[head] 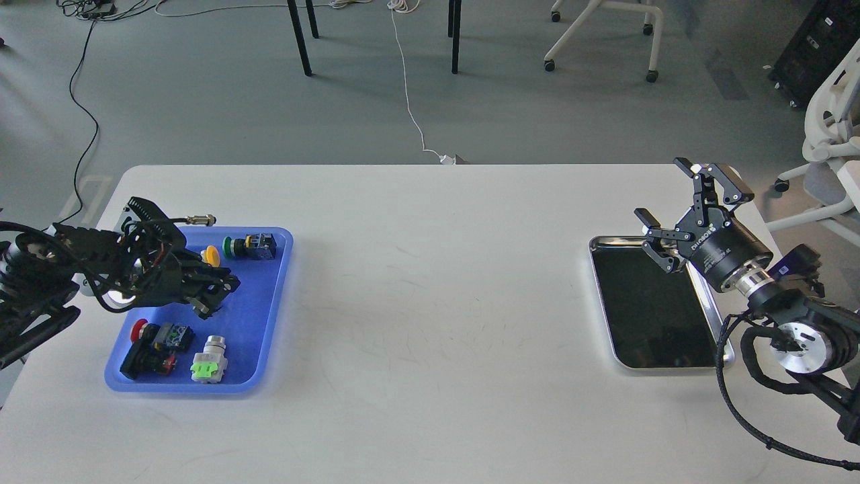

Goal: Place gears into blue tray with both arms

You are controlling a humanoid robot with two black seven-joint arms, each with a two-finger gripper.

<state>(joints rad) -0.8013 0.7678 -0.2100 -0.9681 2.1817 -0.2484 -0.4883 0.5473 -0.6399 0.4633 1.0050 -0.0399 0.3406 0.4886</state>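
Observation:
The blue tray (265, 316) lies at the table's left and holds several colourful push-button switches. No gears show in this view. My left gripper (215, 296) hovers low over the tray's middle, pointing right. It is dark and foreshortened, so its fingers cannot be told apart, and nothing shows in it. At the far right my right gripper (662, 190) stands open and empty above the far right corner of the metal tray (672, 367).
In the blue tray are a green-capped switch (250, 246), a yellow cap (211, 255), a red-capped one (153, 338) and a silver one with a green base (209, 361). The metal tray's dark floor is bare. Chairs and cables lie beyond the table.

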